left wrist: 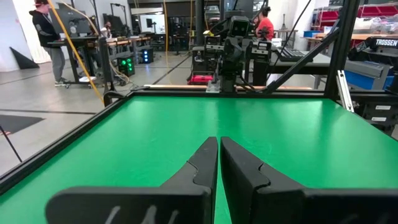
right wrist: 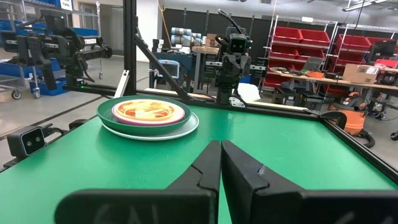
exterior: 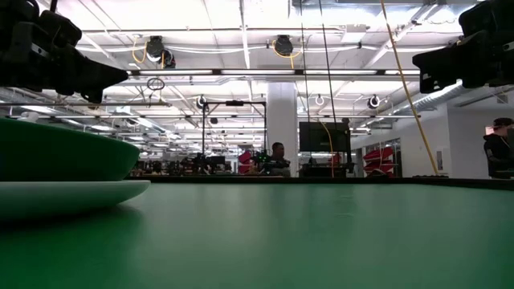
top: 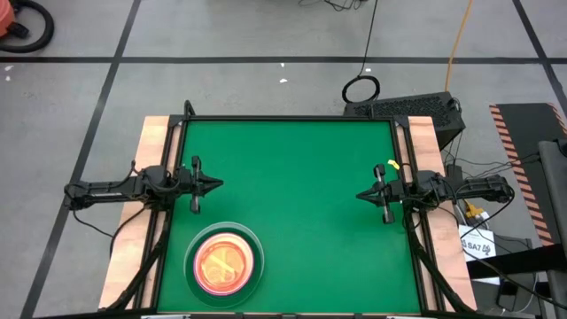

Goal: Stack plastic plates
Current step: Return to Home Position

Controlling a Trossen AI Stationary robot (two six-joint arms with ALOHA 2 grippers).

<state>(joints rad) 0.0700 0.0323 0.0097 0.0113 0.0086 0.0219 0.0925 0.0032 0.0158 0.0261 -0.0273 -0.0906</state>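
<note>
Stack of round plastic plates (top: 224, 263) sits near the green-topped bench's (top: 301, 151) corner on the left arm's side, by the low camera's edge. Large pale mint plate (right wrist: 191, 129) lowest, dark green plate (right wrist: 107, 119) on it, translucent orange plate (right wrist: 149, 110) topmost. Left gripper (top: 217, 184) hangs over the left edge, fingers pressed together, empty. Right gripper (top: 359, 195) hangs over the right edge, likewise clenched on nothing.

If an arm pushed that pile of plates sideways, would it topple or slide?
Probably slide: the stack of plates sits low and wide, nested inside one another, so tipping seems unlikely. It looks like light plastic on the smooth green table, so a small nudge might move it. Left gripper and right gripper wait shut, away from it.
</note>
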